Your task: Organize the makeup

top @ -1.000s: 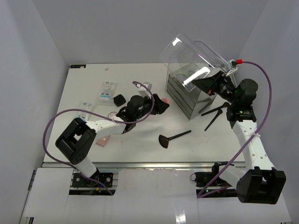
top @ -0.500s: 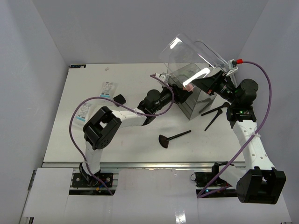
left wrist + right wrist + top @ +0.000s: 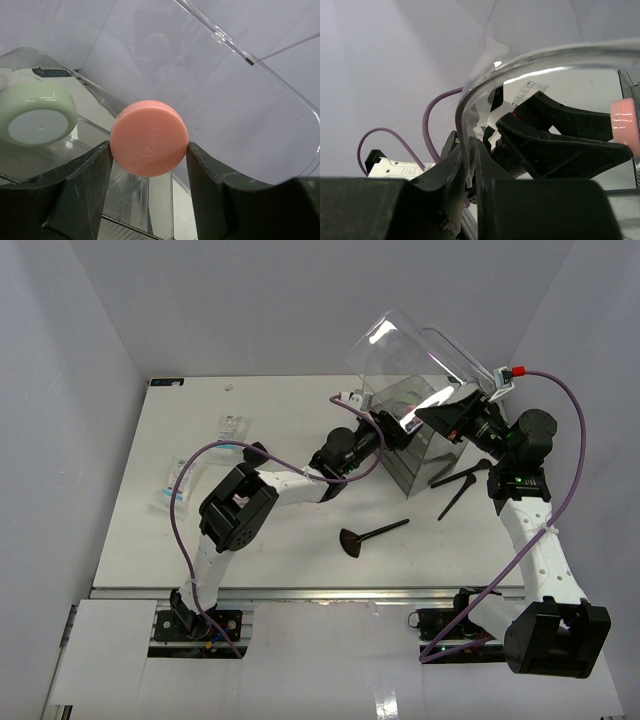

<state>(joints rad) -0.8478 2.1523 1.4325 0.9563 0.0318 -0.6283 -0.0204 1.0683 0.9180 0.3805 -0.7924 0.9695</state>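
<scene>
left claw [image 3: 150, 156] holds a round pink compact [image 3: 148, 136] at the open clear box [image 3: 408, 468]; right claw [image 3: 469, 167] pinches the clear lid [image 3: 410, 345].
the left claw's two fingers [image 3: 85, 192] touch the pink compact's sides. it hangs just above the box's top compartment, toward the far right of the table [image 3: 290, 405], where a grey-green compact [image 3: 37, 114] lies. the right claw is closed narrow on the raised lid's rim. a black fan brush [image 3: 370, 536] lies near the table's front edge. thin black brushes [image 3: 455, 485] lie just right of the box, and white printed packets [image 3: 231, 428] near the left edge.
</scene>
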